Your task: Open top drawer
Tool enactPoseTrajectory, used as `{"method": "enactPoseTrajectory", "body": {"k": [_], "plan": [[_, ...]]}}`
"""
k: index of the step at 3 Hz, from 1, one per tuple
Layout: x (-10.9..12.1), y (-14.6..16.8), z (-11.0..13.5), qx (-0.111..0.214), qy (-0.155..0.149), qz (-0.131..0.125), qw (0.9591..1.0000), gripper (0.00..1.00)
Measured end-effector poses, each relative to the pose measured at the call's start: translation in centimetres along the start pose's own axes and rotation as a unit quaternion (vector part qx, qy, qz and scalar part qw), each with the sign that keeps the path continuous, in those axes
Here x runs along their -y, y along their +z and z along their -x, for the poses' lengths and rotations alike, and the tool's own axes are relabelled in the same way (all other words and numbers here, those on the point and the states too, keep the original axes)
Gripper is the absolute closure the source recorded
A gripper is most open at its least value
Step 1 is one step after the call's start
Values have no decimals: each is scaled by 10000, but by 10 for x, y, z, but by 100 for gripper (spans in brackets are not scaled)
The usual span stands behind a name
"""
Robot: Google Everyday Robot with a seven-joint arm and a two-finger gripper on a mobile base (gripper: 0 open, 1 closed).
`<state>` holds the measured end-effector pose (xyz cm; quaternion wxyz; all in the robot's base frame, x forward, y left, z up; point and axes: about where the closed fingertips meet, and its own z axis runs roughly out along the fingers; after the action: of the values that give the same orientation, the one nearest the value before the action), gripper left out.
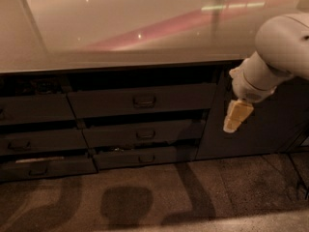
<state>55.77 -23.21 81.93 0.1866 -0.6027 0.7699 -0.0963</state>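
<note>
- The wide dark grey top drawer front [101, 103] sits just under the pale glossy countertop [120, 33]. It appears closed or nearly so, and its small dark bail handle [144, 100] is at its centre.
- The cream-tipped gripper [236, 116] hangs from the white rounded arm [275, 57], right of that drawer and in front of the tall plain dark cabinet door [270, 139]. It points downward, well apart from the handle. Whether it is parted or closed cannot be told.
- Judgement: it is held aside, a little below handle level, which suits a leftward approach.
- Shallower dark drawer fronts [111, 135] lie directly beneath, and the countertop's edge limits room above.
- The speckled floor [145, 202] in front leaves room for the drawer to travel outward.
</note>
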Motion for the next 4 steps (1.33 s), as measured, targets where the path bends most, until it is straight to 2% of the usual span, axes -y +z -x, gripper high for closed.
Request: {"method": "enactPoseTrajectory", "body": {"k": [1, 3, 4], "plan": [[-51, 0, -25, 83, -289, -586, 9978, 0], [-50, 3, -23, 155, -385, -479, 9980, 0], [-48, 5, -22, 328, -712, -202, 9967, 0]]}}
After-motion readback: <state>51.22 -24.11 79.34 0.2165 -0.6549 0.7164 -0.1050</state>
